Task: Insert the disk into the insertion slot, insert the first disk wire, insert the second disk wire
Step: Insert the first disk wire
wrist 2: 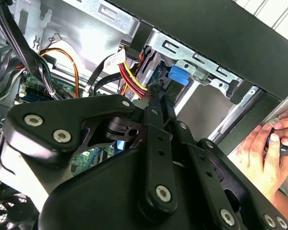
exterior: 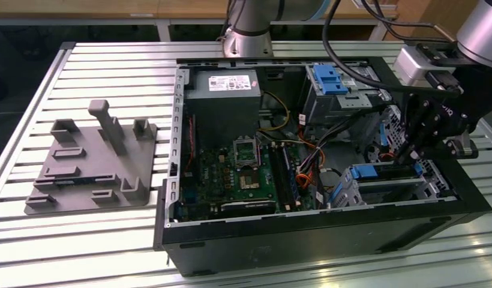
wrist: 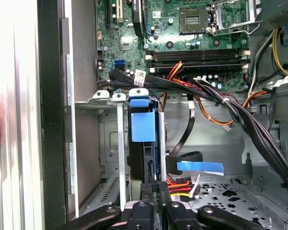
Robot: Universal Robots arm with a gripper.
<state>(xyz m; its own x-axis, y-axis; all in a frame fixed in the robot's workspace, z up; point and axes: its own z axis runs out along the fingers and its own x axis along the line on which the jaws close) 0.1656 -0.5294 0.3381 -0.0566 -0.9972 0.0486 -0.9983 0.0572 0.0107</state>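
First wrist view: disk (wrist: 143, 127) seated in slot (wrist: 121, 143), fingers (wrist: 163, 191) close near its end, contact unclear. Risk: loose cables (wrist: 230, 103) snag fingers, tug disk crooked.

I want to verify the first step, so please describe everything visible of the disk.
The disk sits inside the insertion slot, between its silver sheet-metal walls. Mostly its bright blue plastic carrier shows, the tabbed end pointing toward the green motherboard; the body looks dark. The gripper hangs close near its other end; contact cannot be told.
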